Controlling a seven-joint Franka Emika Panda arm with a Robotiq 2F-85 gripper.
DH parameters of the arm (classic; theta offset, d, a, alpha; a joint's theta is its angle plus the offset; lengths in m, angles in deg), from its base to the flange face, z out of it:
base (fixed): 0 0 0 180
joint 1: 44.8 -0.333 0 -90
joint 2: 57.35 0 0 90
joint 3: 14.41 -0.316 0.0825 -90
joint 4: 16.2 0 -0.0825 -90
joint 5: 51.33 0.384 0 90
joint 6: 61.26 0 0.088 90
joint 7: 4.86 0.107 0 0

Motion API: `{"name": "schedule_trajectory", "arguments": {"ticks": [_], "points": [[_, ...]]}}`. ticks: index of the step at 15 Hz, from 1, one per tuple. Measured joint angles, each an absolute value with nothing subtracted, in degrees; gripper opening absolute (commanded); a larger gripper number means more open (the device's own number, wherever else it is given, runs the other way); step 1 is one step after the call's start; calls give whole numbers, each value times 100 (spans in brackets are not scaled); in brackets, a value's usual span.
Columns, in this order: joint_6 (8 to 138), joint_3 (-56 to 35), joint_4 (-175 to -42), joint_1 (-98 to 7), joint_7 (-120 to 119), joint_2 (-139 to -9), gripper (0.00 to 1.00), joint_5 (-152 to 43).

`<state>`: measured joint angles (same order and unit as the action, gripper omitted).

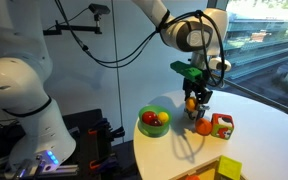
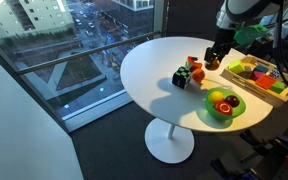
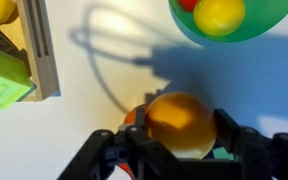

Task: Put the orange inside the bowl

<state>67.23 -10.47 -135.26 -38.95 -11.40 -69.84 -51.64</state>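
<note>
1. The claw (image 1: 196, 98) is closed on the orange (image 3: 180, 122), with 1 finger pressed against each side. In the wrist view the fruit fills the whole gap between them.
2. The orange is held up off the round white table (image 2: 152, 70). It hangs beside the green bowl (image 3: 256, 25), not over it.
3. The bowl stands near the table's edge in both exterior views. It holds 3 fruits that can be made out, a yellow one (image 3: 220, 14), a red one (image 3: 189, 4) and a dark purple one.
4. A deeper red-orange fruit (image 1: 203, 127) lies on the table just below the claw. A red and green toy cube (image 1: 222, 124) sits just beside it.
5. A wooden tray (image 3: 40, 50) lies on the table, apart from the bowl. A light green block (image 3: 4, 88) sits against its rail, and an exterior view shows more coloured blocks in it.
6. The arm's dark shadow falls across the tabletop between the tray and the bowl.
</note>
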Motion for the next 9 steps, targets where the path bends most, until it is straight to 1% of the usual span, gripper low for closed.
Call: {"name": "schedule_trajectory", "arguments": {"ticks": [9], "points": [[6321, -1224, -14284, -4057, -1629, -6155, 44, -5153]]}}
